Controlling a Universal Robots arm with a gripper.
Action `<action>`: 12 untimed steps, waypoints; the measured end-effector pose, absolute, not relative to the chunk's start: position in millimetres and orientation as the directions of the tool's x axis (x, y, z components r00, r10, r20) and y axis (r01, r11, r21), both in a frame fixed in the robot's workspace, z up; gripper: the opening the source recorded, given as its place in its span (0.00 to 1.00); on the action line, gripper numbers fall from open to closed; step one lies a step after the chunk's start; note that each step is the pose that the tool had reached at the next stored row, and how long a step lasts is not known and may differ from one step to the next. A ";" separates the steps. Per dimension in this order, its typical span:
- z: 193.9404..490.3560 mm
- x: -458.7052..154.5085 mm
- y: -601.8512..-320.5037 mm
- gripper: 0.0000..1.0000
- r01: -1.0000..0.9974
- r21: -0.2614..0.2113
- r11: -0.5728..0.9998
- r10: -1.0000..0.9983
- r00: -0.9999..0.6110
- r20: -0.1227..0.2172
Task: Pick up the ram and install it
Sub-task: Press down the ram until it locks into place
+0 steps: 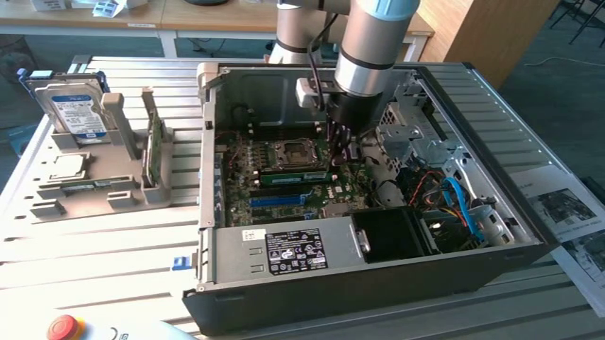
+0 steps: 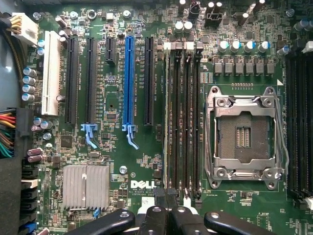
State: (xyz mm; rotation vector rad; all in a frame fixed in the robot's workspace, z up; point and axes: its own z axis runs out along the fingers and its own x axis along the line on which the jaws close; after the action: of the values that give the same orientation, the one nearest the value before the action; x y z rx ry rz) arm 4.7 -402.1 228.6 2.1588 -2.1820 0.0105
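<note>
Standing on edge in the memory slots just below the silver processor socket (image 1: 288, 152), at the middle of the exterior frame, is the thin, long green circuit-board ram stick (image 1: 293, 177). It looks seated there, though from this angle I cannot be sure it is fully home. A similar thin green board (image 1: 151, 145) stands upright in the grey plastic holder (image 1: 113, 188) on the slatted metal surface (image 1: 104, 248) at the left of the frame.

The ram should be light and stiff, but fragile. Its chips and contact edge are best left untouched, so the sensible hold is across the bare upper edge or the short ends.

The black two-fingered end effector (image 1: 338, 145) hangs inside the open black computer case (image 1: 378, 283), over the large green motherboard (image 2: 122, 156). In the wrist view the end effector (image 2: 166, 208) is closed fully, its fingers pressed together with nothing visible between them. It sits just above one end of the black memory slots (image 2: 183, 117). Whether it touches them is unclear.
</note>
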 end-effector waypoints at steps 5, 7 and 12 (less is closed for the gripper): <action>226.2 4.7 -402.2 0.10 -0.999 0.046 0.012 -0.998 -0.009 0.056; 225.9 4.7 -402.2 0.10 -0.999 0.046 0.012 -0.998 -0.009 0.057; 225.2 4.7 -402.1 0.10 -0.999 0.046 0.012 -0.998 -0.009 0.056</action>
State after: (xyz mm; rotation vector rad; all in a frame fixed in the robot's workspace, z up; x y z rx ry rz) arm 4.7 -402.1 225.2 2.1588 -2.1820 0.0105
